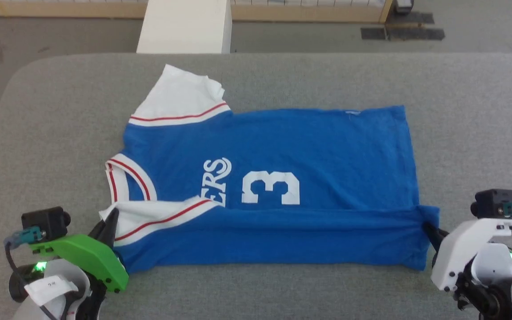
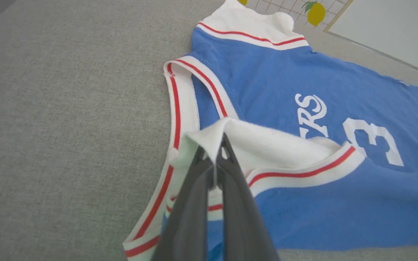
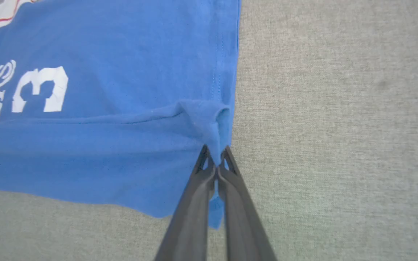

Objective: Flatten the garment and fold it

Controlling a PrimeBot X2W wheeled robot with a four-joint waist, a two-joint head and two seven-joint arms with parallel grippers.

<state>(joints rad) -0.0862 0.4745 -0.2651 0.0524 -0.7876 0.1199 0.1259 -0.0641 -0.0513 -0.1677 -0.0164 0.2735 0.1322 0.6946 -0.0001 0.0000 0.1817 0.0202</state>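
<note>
I see the blue T-shirt (image 1: 282,151) lying flat across the middle of the grey table (image 1: 282,75), with its collar (image 1: 125,178) toward my left side and its hem toward my right. The near long edge is folded over onto the chest. This fold hides part of the white lettering (image 1: 216,178), of which I read "ERS", and it ends just beside the number 3 (image 1: 270,187). The far sleeve (image 1: 178,95), white with a red stripe, lies spread on the table. My left gripper (image 2: 217,154) has its jaws closed tight on the white cloth of the near sleeve (image 2: 267,145), just beside the collar. My right gripper (image 3: 216,156) has its jaws pinched on the blue hem corner, where the cloth bunches into a small roll.
</note>
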